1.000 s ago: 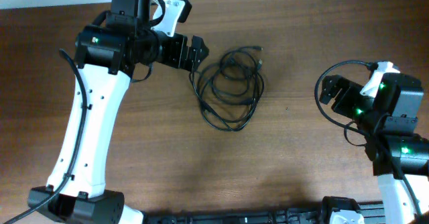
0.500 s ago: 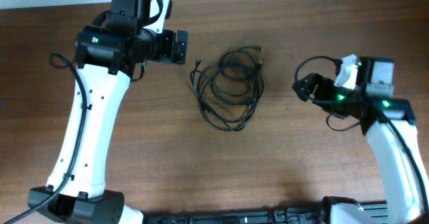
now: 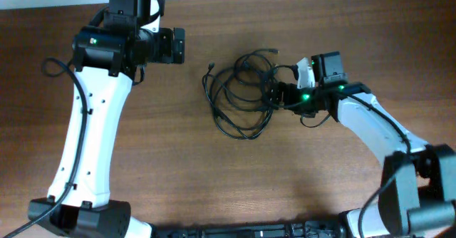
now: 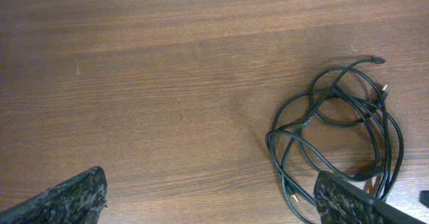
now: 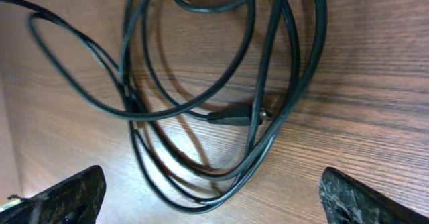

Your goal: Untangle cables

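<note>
The cables [image 3: 241, 94] lie as one loose tangle of thin black loops on the brown wooden table [image 3: 178, 167], a little right of centre in the overhead view and slightly above the middle.

The left arm [image 3: 89, 138] rises from its base at the lower left corner, runs up the left side of the frame and bends at the top, so that its wrist points to the right. The left gripper [image 3: 179, 45] hangs in the upper left part of the frame, well apart from the tangle, with bare wood between them. In the left wrist view its two fingers [image 4: 67, 200] sit at the bottom corners, spread wide with nothing between them, and the tangle shows at the right side of that picture.

The right arm [image 3: 370, 120] stretches from the lower right corner up and to the left, bent at the elbow and low over the table. The right gripper [image 3: 276, 94] is at the right edge of the tangle. In the right wrist view its fingers [image 5: 60, 197] stand wide apart at the bottom corners, the loops and a small plug [image 5: 234, 117] lying just ahead of them, not pinched.
</note>
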Robot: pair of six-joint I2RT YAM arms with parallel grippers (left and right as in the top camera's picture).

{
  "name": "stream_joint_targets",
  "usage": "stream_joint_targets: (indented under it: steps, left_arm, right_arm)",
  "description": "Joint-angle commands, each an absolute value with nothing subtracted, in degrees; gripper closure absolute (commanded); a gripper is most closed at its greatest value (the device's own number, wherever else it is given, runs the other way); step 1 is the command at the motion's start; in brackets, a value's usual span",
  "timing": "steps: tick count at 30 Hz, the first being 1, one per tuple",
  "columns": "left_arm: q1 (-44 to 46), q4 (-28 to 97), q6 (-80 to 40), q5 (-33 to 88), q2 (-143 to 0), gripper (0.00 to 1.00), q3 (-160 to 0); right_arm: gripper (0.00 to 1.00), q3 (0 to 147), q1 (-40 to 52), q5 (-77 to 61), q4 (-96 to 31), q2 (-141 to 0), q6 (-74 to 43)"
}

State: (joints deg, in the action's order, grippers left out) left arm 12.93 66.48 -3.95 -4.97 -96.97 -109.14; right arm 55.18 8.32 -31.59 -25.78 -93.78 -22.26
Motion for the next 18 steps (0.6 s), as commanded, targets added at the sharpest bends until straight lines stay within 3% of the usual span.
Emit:
stream_joint_targets:
  steps: [1, 7, 18]
  left_arm:
    - [12.69, 66.54, -4.51, -5.63, -97.56, 0.01, -109.60]
    - [12.69, 66.54, -4.51, -5.61, -97.54, 0.01, -109.60]
    - [12.69, 66.54, -4.51, -5.63, -97.56, 0.01, -109.60]
  right_arm:
    - [0.00, 55.40, 8.67, -30.61, -25.39, -96.60, -22.13]
    - [0.14, 55.40, 8.69, -30.59, -22.65, -97.25, -22.13]
    - [0.15, 55.29, 8.69, -26.50, -20.64, -100.42, -22.15]
